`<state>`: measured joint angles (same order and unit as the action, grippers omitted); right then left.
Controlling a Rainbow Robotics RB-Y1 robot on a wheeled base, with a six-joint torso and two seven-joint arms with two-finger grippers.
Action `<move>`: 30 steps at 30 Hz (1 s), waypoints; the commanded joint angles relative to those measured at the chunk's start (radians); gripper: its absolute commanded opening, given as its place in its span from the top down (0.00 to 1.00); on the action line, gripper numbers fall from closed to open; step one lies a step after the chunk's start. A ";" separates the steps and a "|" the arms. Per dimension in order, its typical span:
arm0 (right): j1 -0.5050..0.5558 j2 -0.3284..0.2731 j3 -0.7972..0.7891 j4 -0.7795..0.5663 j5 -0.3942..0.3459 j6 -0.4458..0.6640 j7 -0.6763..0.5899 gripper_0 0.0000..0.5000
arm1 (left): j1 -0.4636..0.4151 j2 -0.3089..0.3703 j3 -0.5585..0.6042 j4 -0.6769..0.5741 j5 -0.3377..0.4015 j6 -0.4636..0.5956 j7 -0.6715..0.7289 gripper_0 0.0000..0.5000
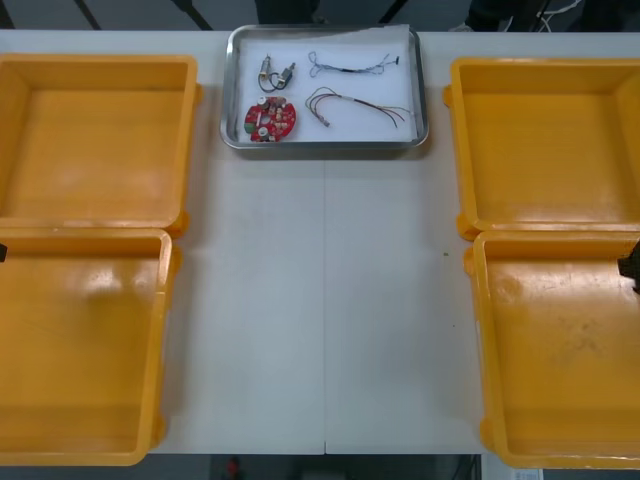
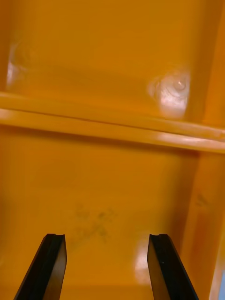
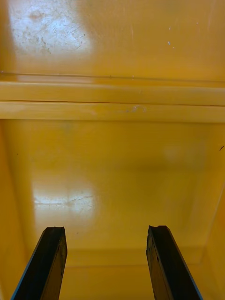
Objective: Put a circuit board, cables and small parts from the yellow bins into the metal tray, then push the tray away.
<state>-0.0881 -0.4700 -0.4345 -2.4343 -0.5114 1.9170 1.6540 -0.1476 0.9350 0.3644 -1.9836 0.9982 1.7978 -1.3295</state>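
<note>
The metal tray [image 1: 422, 90] lies at the table's far edge, white inside. In it are a round red circuit board [image 1: 270, 120], small metal parts [image 1: 276, 74], a twisted blue and white cable [image 1: 350, 66] and a red and yellow cable [image 1: 355, 104]. My left gripper [image 3: 105, 265] hangs open over the bare floor of the near left yellow bin [image 3: 112, 178]. My right gripper [image 2: 108, 267] hangs open over the bare floor of the near right yellow bin [image 2: 108, 187]. A dark tip of the right arm [image 1: 631, 266] peeks in at the front view's right edge.
Two yellow bins stand on the left [image 1: 95, 140] [image 1: 80, 350] and two on the right [image 1: 545, 140] [image 1: 560, 350], all bare inside. The light table [image 1: 320, 300] runs open between them, from the tray to the near edge.
</note>
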 commanded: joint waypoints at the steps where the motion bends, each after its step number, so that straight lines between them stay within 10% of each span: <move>1: 0.068 -0.030 -0.029 -0.035 -0.025 0.003 -0.080 0.00 | 0.014 -0.005 0.034 -0.026 -0.009 -0.008 -0.062 0.00; 30: 0.102 -0.070 -0.058 0.074 -0.168 0.003 -0.220 0.00 | 0.014 -0.005 0.034 -0.026 -0.009 -0.008 -0.062 0.00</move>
<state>0.0073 -0.4952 -0.4674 -2.3578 -0.6685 1.9170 1.4539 -0.1475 0.9350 0.3644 -1.9836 0.9982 1.7978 -1.3295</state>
